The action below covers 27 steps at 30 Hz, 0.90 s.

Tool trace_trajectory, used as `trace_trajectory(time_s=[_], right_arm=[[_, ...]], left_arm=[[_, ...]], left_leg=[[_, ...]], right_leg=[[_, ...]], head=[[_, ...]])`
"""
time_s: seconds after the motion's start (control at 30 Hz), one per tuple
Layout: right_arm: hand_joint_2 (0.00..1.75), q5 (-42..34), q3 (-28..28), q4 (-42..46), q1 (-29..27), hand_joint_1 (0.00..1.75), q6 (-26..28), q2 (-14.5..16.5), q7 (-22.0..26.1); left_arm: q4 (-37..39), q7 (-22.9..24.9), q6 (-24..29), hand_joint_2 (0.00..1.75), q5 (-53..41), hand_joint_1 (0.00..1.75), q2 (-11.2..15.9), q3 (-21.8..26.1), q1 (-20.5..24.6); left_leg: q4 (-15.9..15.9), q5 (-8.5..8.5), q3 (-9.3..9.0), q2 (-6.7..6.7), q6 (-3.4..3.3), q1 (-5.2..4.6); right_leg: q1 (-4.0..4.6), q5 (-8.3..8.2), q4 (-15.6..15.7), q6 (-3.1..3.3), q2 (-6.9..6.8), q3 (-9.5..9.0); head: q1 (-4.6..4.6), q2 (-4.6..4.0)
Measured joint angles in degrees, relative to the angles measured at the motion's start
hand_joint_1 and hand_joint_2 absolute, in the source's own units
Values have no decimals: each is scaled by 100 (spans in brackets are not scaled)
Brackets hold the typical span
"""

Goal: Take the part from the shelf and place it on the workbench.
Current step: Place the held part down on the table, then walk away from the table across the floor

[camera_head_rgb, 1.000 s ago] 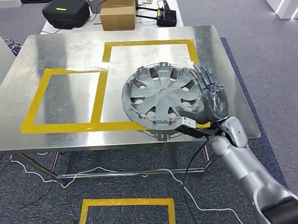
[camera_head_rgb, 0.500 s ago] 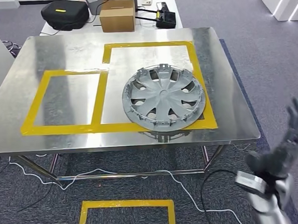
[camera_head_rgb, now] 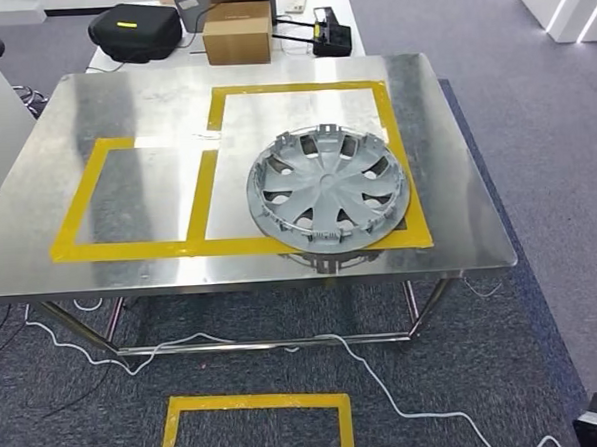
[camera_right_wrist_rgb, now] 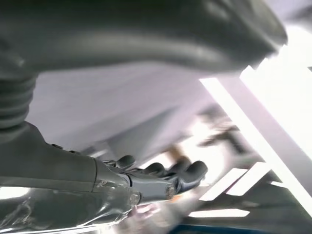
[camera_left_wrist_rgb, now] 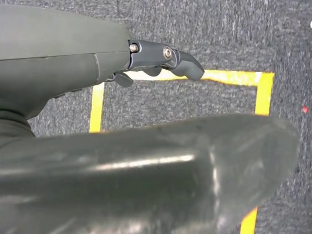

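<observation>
you're looking at the moment just after the release. a second ago your right hand was gripping the rim of the hubcap (camera_head_rgb: 329, 189) on its right side; half a second ago it had already let go and was dropping away beside the bench (camera_head_rgb: 38, 217) with its fingers spread. now in the head view that arm is almost gone, with just a bit of the wrist poking in at the lower right corner. the hubcap isn't following it: it's lying inner side up inside the right-hand yellow tape square (camera_head_rgb: 299, 87), its near edge overlapping the front strip of tape, and sitting where it was half a second ago.

in the right wrist view, the right hand (camera_right_wrist_rgb: 158, 180) is holding nothing; its fingers (camera_right_wrist_rgb: 191, 170) are lying roughly straight and close together, slightly curled at the tips, and the blur says the arm is moving. in the left wrist view, the left hand (camera_left_wrist_rgb: 162, 61) is hanging over the carpet above a yellow floor marking (camera_left_wrist_rgb: 235, 77), also carrying nothing, with the one clear finger (camera_left_wrist_rgb: 184, 63) extended; you're not getting enough of the rest to say how wide it's spread.

what this is telling you: the part is resting on the bench, apart from both hands, and judging by that, the placing looks done. all that's remaining, i'd say, is bringing the right arm to rest.
</observation>
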<state>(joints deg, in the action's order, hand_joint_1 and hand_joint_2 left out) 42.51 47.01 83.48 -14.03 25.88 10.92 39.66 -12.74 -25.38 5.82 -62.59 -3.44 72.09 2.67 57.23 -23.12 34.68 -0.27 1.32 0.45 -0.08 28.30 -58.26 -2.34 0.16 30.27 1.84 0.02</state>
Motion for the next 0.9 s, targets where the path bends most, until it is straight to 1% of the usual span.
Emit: trace_trajectory(time_s=[0.03, 0.07, 0.1, 0.13, 0.17, 0.2, 0.23, 0.27, 0.3, 0.33, 0.4, 0.43, 0.47, 0.5, 0.53, 0.57, 0.6, 0.63, 0.67, 0.7, 0.73, 0.77, 0.8, 0.83, 0.87, 0.9], right_arm=[[175, 293, 312, -392, 103, 0, 81, 27, -23], [175, 612, 601, -753, 214, 0, 129, 50, -79], [175, 969, 896, -1119, 324, 0, 139, 70, -192], [175, 1304, 1154, -1454, 417, 0, 103, 89, -351], [175, 1617, 1381, -1788, 495, 0, 27, 99, -551], [175, 1904, 1593, -2139, 556, 0, -89, 102, -787], [175, 2128, 1773, -2476, 613, 0, -225, 103, -1016], [175, 2329, 1949, -2841, 675, 0, -373, 101, -1248], [175, 2516, 2107, -3209, 739, 0, -533, 92, -1494], [175, 2676, 2234, -3544, 800, 0, -666, 77, -1703], [175, 2929, 2420, -4153, 898, 0, -865, 39, -2021], [131, 2988, 2479, -4383, 932, 0, -915, 23, -2095], [87, 3024, 2539, -4608, 969, 0, -1002, 3, -2188], [44, 3060, 2594, -4817, 1009, 0, -1138, -20, -2341], [0, 3113, 2656, -5042, 1061, 0, -1337, -54, -2579], [0, 3175, 2715, -5263, 1109, 0, -1593, -94, -2906], [0, 3245, 2763, -5470, 1146, 0, -1840, -125, -3267], [0, 3303, 2801, -5647, 1173, 0, -2034, -150, -3580], [0, 3341, 2827, -5778, 1194, 0, -2166, -162, -3813], [0, 3369, 2849, -5908, 1223, 0, -2248, -160, -3964], [0, 3386, 2868, -6025, 1262, 0, -2295, -157, -4052], [0, 3404, 2885, -6141, 1308, 0, -2341, -156, -4134], [0, 3426, 2901, -6264, 1356, 0, -2397, -155, -4231], [0, 3451, 2912, -6364, 1398, 0, -2445, -159, -4323], [0, 3479, 2919, -6444, 1431, 0, -2489, -162, -4398], [0, 3507, 2922, -6510, 1462, 0, -2526, -163, -4451]], left_arm=[[0, 8, 2, 0, -4, 0, -3, 26, -5], [1, 15, 2, 0, -4, 0, -8, 53, -14], [1, 21, 1, 0, -4, 0, -17, 81, -25], [1, 28, 0, 0, -3, 0, -26, 107, -32], [1, 38, -4, 0, 0, 0, -34, 128, -34], [0, 50, -14, 0, 2, 0, -41, 149, -36], [0, 67, -27, 0, 3, 0, -44, 170, -37], [1, 91, -49, 0, 0, 0, -46, 191, -40], [1, 123, -76, 0, -9, 0, -49, 211, -44], [1, 156, -103, 0, -21, 0, -53, 224, -45], [0, 211, -147, 0, -43, 0, -60, 237, -22], [0, 223, -159, 0, -49, 0, -65, 239, -3], [0, 236, -179, 0, -58, 0, -70, 242, 13], [0, 253, -211, 0, -77, 0, -75, 244, 19], [0, 275, -260, 0, -111, 0, -81, 245, 10], [0, 306, -319, 0, -153, 0, -86, 246, 1], [0, 336, -373, 0, -196, 0, -89, 246, -5], [0, 358, -418, 0, -233, 0, -91, 245, -5], [0, 375, -450, 0, -258, 0, -92, 245, 0], [0, 385, -474, 0, -274, 0, -91, 244, 2], [0, 396, -501, 0, -287, 0, -91, 244, 2], [0, 409, -534, 0, -296, 0, -92, 243, 2], [1, 427, -578, 0, -307, 0, -93, 242, 3], [1, 445, -620, 0, -316, 0, -97, 240, 4], [1, 460, -651, 0, -324, 0, -103, 239, 5], [1, 474, -671, 0, -328, 0, -110, 238, 6]], left_leg=[[-19, 34, 5, 0, 38, 9], [-13, 10, 23, 0, 73, 16], [65, -102, 67, 0, 102, 17], [262, -303, 148, 1, 124, 16], [574, -578, 261, 2, 139, 16], [958, -850, 380, 2, 149, 14], [1297, -1050, 463, 2, 156, 14], [1490, -1153, 467, 2, 157, 13], [1466, -1147, 356, 2, 152, 13], [1206, -1053, 127, 2, 142, 12], [334, -837, -511, 2, 104, 7], [-7, -762, -736, 0, 76, 1], [-200, -721, -854, -3, 44, -11], [-256, -693, -869, -5, 9, -26], [-239, -637, -835, -3, -29, -32], [-238, -584, -802, 6, -69, -32], [-242, -521, -759, 15, -110, -25], [-248, -452, -699, 23, -148, -15], [-248, -384, -625, 30, -174, -9], [-245, -315, -540, 32, -188, -11], [-242, -245, -450, 39, -189, -14], [-237, -176, -360, 47, -183, -16], [-231, -108, -269, 56, -172, -16], [-225, -44, -183, 61, -156, -13], [-218, 16, -107, 61, -136, -9], [-209, 73, -43, 59, -108, -8]], right_leg=[[3, -41, 6, 42, -1, 24], [-2, -90, 19, 84, -5, 48], [-14, -148, 35, 127, -8, 83], [-30, -211, 50, 161, -11, 134], [-36, -266, 50, 182, -14, 195], [-36, -322, 48, 193, -14, 270], [-35, -376, 45, 190, -16, 347], [-33, -431, 43, 185, -17, 420], [-33, -487, 41, 179, -16, 491], [-33, -544, 41, 171, -14, 557], [-23, -654, 24, 137, -6, 662], [-17, -709, 22, 110, -5, 698], [-14, -765, 30, 77, -4, 719], [-13, -824, 52, 42, -4, 732], [-24, -890, 89, 9, -1, 731], [-34, -907, 104, -23, 5, 737], [-41, -824, 59, -54, 7, 770], [-46, -627, -97, -81, 8, 833], [-50, -324, -378, -105, 6, 924], [-51, 9, -759, -125, 3, 1026], [-51, 269, -1148, -141, 4, 1095], [-51, 405, -1439, -152, 3, 1106], [-52, 398, -1559, -157, 3, 1022], [-53, 281, -1468, -154, 3, 831], [-55, 137, -1187, -145, 2, 545], [-56, 67, -766, -136, 4, 197]], head=[[-2, -1], [3, 0], [-5, 0], [-17, -1], [-33, -1], [-49, -2], [-55, -2], [-58, -2], [-60, -2], [-63, -2], [-73, -2], [-77, -1], [-82, -1], [-84, -1], [-84, 0], [-82, -1], [-74, -2], [-59, -2], [-36, -2], [-18, -2], [-3, -2], [3, -2], [4, -2], [4, -2], [5, -2], [9, -2]])
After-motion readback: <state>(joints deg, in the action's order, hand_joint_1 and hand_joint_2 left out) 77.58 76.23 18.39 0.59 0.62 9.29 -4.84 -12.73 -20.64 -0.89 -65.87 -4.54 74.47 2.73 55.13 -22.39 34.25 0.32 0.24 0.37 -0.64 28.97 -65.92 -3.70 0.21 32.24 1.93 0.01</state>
